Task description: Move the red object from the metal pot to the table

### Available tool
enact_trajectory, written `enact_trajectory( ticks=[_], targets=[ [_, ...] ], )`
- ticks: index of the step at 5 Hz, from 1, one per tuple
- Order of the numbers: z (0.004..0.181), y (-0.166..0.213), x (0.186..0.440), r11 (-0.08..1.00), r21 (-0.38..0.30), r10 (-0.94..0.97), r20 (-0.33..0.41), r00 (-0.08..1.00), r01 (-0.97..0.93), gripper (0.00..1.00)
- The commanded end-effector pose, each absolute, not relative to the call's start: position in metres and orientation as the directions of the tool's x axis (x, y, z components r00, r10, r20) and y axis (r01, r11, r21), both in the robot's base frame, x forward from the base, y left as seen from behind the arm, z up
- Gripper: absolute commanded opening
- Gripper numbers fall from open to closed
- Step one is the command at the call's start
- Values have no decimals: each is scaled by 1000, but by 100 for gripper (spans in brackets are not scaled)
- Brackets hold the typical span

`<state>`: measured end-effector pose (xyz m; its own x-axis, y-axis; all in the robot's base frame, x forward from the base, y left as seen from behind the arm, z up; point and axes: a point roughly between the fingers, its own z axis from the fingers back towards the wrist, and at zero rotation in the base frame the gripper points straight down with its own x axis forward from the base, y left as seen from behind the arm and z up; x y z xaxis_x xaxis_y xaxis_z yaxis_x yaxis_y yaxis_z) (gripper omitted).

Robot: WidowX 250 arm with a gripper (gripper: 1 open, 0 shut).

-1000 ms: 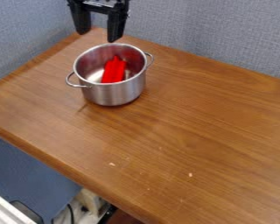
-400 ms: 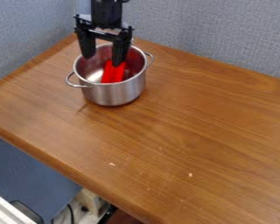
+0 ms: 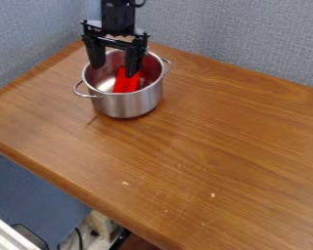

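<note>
A brown wooden counter (image 3: pixel 186 146) fills most of the overhead view, its rounded corner at far left and its near edge running diagonally down toward the bottom of the frame, with dark floor beyond it. Toward the counter's upper left stands a small shiny metal pot (image 3: pixel 124 88), one loop handle showing on its left side and another at its upper right rim. Inside the pot lies the red object (image 3: pixel 130 76), a flat elongated block leaning from the pot's floor up toward the far wall. Directly above the pot, a black claw (image 3: pixel 114 59) points down with its two fingers spread wide, one to the left of the red block and the other over it and reaching to about rim level; it grips nothing. A grey-blue wall rises close behind the pot. To the right, the counter lies broad and bare. No writing or labels can be read.
</note>
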<state>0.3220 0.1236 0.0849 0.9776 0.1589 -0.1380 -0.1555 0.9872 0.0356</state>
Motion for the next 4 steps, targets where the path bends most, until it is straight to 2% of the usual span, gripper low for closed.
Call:
enact_trajectory(
  ticks=[1,2,4],
  targets=[
    [99,134,320,972,45,234,-104,967,-230,100],
    [98,142,318,953,42,303,-114,946,-300,100],
    [85,133,316,926,28,377,-124,918,-376,100]
  ],
)
